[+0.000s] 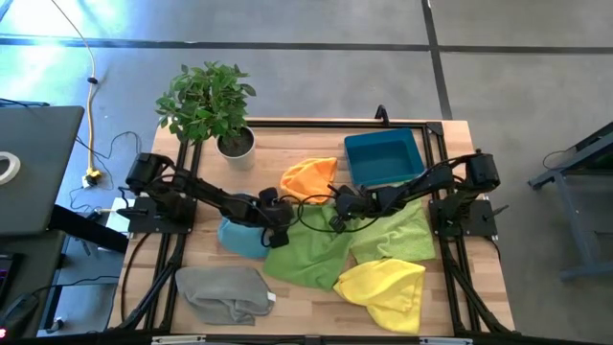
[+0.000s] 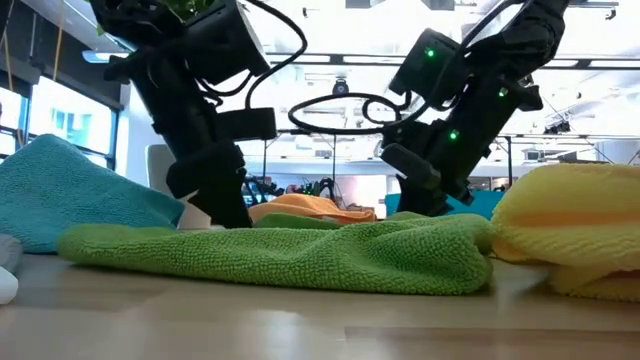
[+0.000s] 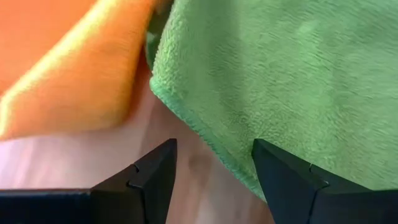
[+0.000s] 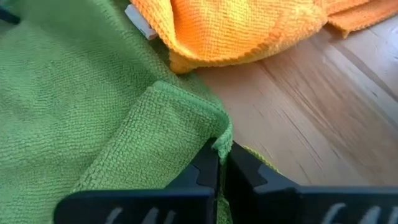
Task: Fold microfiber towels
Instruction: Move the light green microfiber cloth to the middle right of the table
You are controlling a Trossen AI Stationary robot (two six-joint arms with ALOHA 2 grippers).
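A green towel (image 1: pixel 305 251) lies rumpled at the table's middle, its far edge (image 3: pixel 186 112) beside an orange towel (image 1: pixel 308 178). My left gripper (image 3: pixel 214 180) is open and low over that edge, one finger above bare wood and the other above the green pile. My right gripper (image 4: pixel 221 165) is shut on a corner of the green towel, close to the orange towel (image 4: pixel 236 31). In the low view both grippers (image 2: pixel 225 212) (image 2: pixel 430 205) reach down behind the green towel (image 2: pixel 290 255). My left gripper stands astride the green towel's edge (image 3: pixel 205 140), coming slanting down from the table's left; whether a finger touches the cloth cannot be told. My right gripper pinches the green towel's corner (image 4: pixel 219 138) between its two fingers, slanting down from the table's right. The corner is raised a little over more green cloth, and the rest lies on the table. One layer or several, I cannot tell.
A light blue towel (image 1: pixel 239 238) lies under the left arm, a grey one (image 1: pixel 225 292) at the near left, a yellow one (image 1: pixel 383 287) at the near right, and a lime green one (image 1: pixel 397 235) right of centre. A blue bin (image 1: pixel 383 158) and a potted plant (image 1: pixel 211 105) stand at the far edge.
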